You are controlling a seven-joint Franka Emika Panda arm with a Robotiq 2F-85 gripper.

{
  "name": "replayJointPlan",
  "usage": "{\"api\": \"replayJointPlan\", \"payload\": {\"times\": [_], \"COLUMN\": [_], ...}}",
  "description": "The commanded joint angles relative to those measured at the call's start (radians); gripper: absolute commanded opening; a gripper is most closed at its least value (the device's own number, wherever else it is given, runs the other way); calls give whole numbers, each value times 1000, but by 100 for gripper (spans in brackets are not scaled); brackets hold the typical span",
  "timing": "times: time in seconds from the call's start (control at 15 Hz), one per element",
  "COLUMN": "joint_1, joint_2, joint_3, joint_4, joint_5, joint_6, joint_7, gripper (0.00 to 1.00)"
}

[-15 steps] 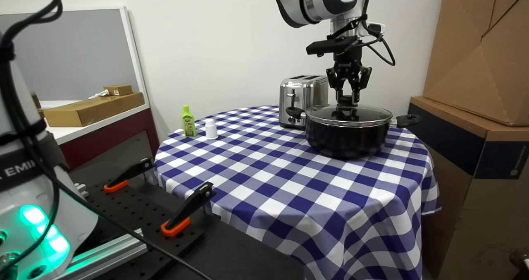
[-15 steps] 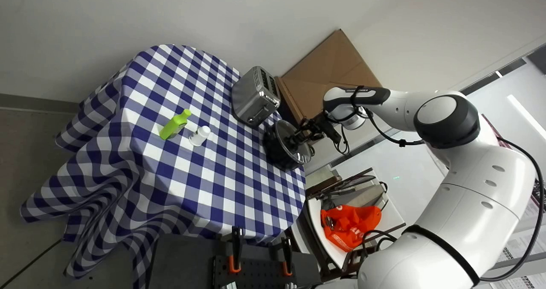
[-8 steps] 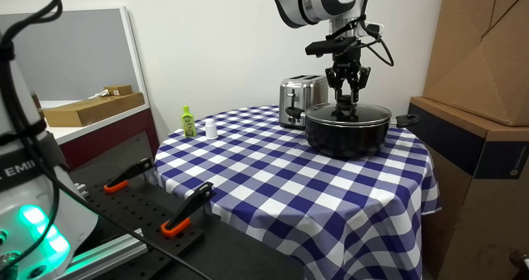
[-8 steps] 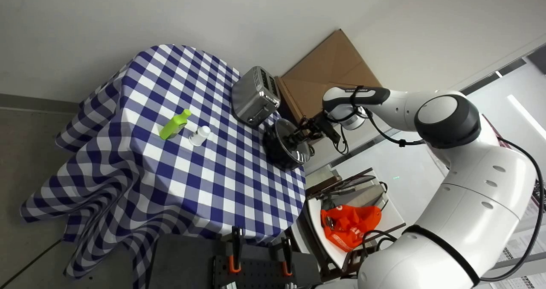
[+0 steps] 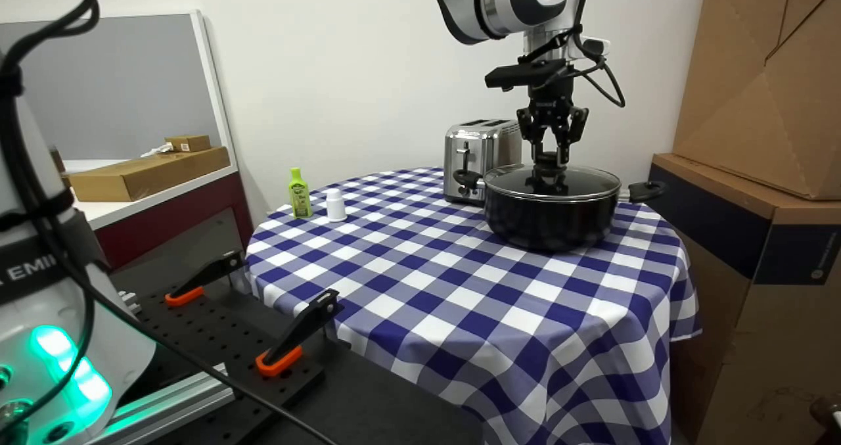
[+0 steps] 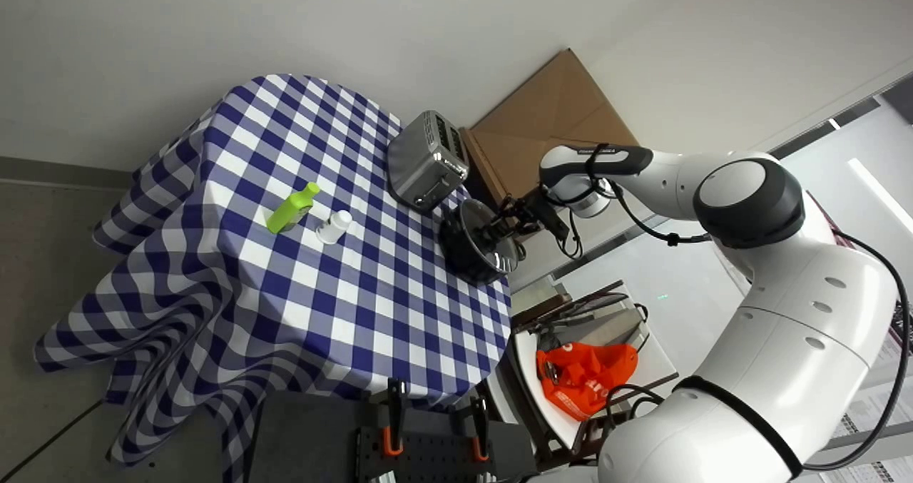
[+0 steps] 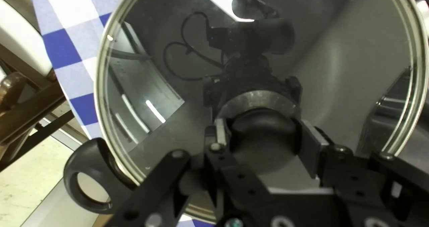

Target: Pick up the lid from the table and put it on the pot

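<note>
Pinching the black knob [image 7: 263, 138] of the lid [image 5: 581, 183] with the gripper [image 5: 550, 158]; in the wrist view, looks like contact from the pads [image 7: 221, 133] on both sides. With the lid on top of the pot [image 5: 550, 228], not on the checkered table [image 5: 407, 287], metal rim [image 7: 100, 82] along the pot's edge and roughly level in both exterior views: judged to be seating before release, close to done. Cannot confirm full seating from these angles.

To do well: check for an even rim all round, correct any sideways offset in small nudges, press only lightly. Then ease the pads apart evenly and rise straight up. Avoid twisting or leaving early, for risk of dragging the lid askew or tugging the pot along.

Around: close beside the pot, a silver toaster [image 5: 473, 162], near a black side handle [image 5: 467, 179]; cannot tell contact from gap there. Give room to that side on withdrawing. Past the table's edge, cardboard boxes [image 5: 762, 90]. Well apart across the table, a green bottle [image 5: 300, 196] and a small white bottle [image 5: 336, 206], probably out of the way.
</note>
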Motion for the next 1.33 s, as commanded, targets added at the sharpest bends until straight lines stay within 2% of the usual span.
{"api": "replayJointPlan", "payload": {"times": [0.0,0.13,0.2,0.47,0.67,1.0,1.07,1.27], "joint_1": [-8,-12,-15,-16,-3,67,55,67], "joint_2": [-24,-51,-71,-231,-380,-629,-516,-552], "joint_3": [12,22,30,65,80,77,64,63], "joint_4": [-20,-32,-42,-117,-198,-380,-266,-291], "joint_5": [20,35,46,93,101,-2,43,38], "joint_6": [-43,-64,-75,-124,-231,-379,-361,-364], "joint_7": [-12,-21,-29,-86,-155,-219,-200,-196], "gripper": [82,97,99,100,100,100,100,100]}}
